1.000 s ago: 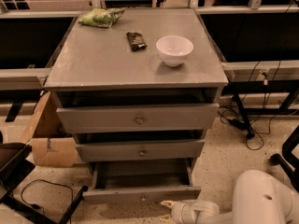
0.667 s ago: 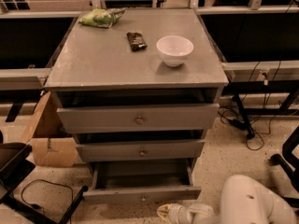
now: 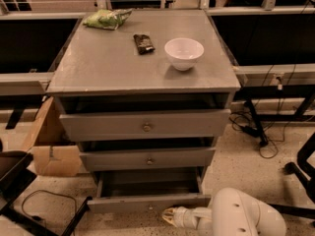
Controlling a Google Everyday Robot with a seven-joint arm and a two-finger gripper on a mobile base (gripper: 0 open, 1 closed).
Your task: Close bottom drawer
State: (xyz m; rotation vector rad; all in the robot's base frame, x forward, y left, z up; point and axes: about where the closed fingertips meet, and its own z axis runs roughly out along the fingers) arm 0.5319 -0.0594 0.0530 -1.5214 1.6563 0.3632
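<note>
A grey cabinet (image 3: pixel 108 63) is seen filling the middle of the camera view, its flat top tilted toward 12 o'clock. The robot's white arm (image 3: pixel 246 215) is found at 5 o'clock, low in the view, reaching toward 9 o'clock. Three drawers are stacked in the cabinet's front. The top drawer (image 3: pixel 108 126) is drawn out slightly, and a dark gap is left above it. The middle drawer (image 3: pixel 113 160) is likewise drawn out a little. The bottom drawer (image 3: pixel 128 203) is located at 6 o'clock, pulled out farthest, so that its dark inside is exposed behind the slim front panel. A cardboard box (image 3: pixel 54 159) is set on the floor at 8 o'clock, just beside the cabinet. On the top, a white bowl (image 3: pixel 183 53) is placed upright toward 1 o'clock, a green bag (image 3: pixel 107 18) is laid at 11 o'clock, and a dark packet (image 3: pixel 143 44) is laid between them. The gripper (image 3: pixel 170 215) is held at 6 o'clock, just below the bottom drawer's front panel at its 3 o'clock end. The gripper is closed, but whether the panel is touched cannot be told.
</note>
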